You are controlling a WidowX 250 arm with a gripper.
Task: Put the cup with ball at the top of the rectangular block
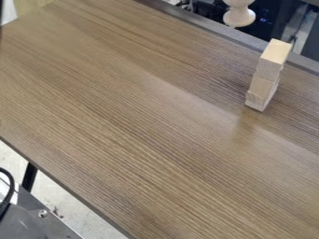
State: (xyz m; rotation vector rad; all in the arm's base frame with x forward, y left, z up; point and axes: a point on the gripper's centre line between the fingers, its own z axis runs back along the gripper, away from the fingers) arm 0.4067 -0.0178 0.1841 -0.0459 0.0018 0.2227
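Moderately bright; soft pale glare on the tabletop [187, 100]

Stacked blocks [269, 70] stand on the surface [124, 116] at right, near its far edge; the cup [239, 16] shows left of them, beyond that edge.

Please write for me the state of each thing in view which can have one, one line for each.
Blocks: stacked into a narrow tower, edges not quite flush, standing on the table.
Cup: partly cut off by the top edge, not on the blocks; held in my gripper.
Cable: bent in a curve.
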